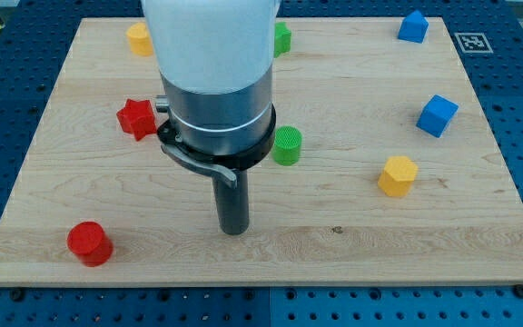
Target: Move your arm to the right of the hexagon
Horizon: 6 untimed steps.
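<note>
While my tip (234, 230) is placed far left of the yellow hexagon (398, 174), rightward travel past it is required; no jaws are fitted.

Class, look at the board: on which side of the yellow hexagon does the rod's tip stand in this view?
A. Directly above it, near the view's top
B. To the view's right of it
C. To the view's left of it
C: my tip stands well to the view's left of the yellow hexagon, apart from it.
</note>
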Each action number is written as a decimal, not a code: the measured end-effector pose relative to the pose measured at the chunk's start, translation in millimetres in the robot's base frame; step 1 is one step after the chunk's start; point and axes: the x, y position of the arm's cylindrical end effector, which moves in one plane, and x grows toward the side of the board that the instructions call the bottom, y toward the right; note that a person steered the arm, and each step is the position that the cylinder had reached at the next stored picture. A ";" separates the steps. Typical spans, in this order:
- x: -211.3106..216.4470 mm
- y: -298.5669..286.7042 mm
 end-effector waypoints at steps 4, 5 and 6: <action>8.4 33.7; 13.9 35.6; 29.1 57.2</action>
